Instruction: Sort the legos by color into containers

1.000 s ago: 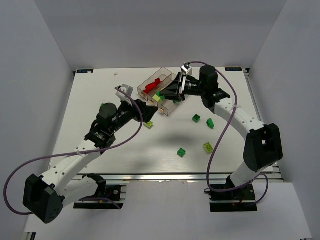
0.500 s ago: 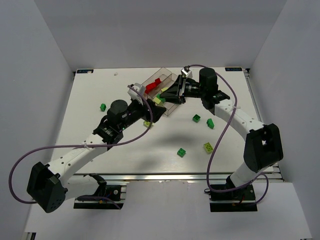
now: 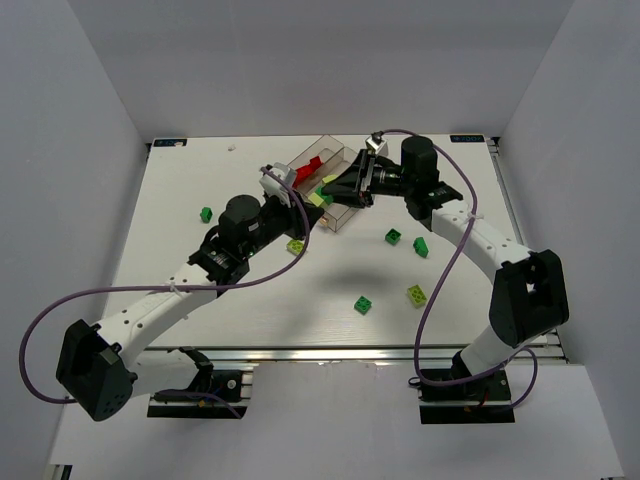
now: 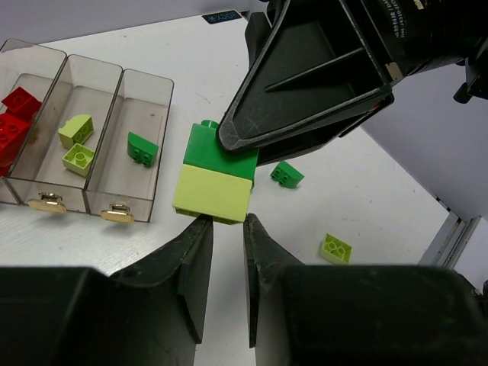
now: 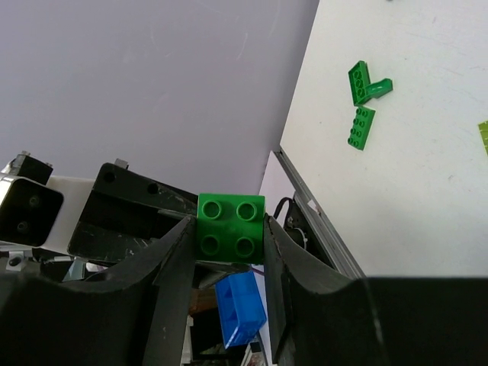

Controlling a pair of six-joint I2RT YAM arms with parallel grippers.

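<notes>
Glossy plastic legos (image 4: 213, 194), apparently matt table (image 4: 305, 229)

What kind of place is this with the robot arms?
Probably a robot test booth in a lab: two robot arms fixed at the edge of a white table, plain grey walls closing it in, and toy bricks with clear trays for sorting.

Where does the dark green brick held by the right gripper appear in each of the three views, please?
Top external: green brick upper centre, at the right gripper's tip.
Left wrist: centre, atop a pale brick, at that gripper's tip.
Right wrist: centre-left, between the fingers.
Shared landmark: the right gripper.
</notes>
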